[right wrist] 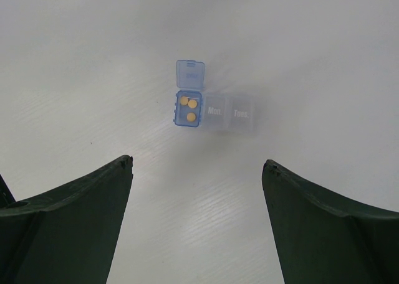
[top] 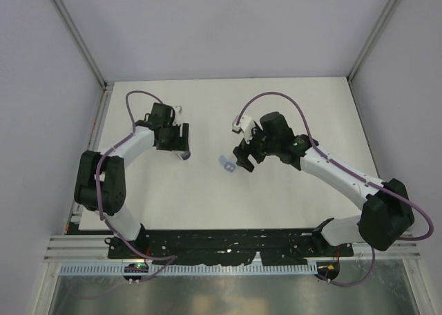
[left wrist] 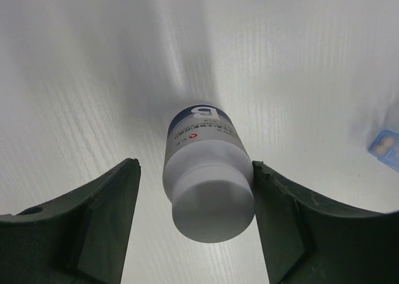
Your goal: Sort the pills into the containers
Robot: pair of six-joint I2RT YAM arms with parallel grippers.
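Revealing three pills (right wrist: 192,103) in the organizer (right wrist: 215,111): right wrist alone.

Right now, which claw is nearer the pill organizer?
Right. The right claw hovers open just beside the pill organizer, whose open blue compartment holds three yellow pills. The left claw sits farther off across the table, straddling the white-capped bottle.

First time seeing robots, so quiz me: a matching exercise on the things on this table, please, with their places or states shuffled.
1. round white bottle with white cap
2. three yellow round pills
3. clear plastic compartment marked Mon
4. small blue hinged lid

A. shut
B. flipped open
C. between the open fingers of the left gripper
D. inside the blue compartment

Pairs: 1-C, 2-D, 3-A, 4-B
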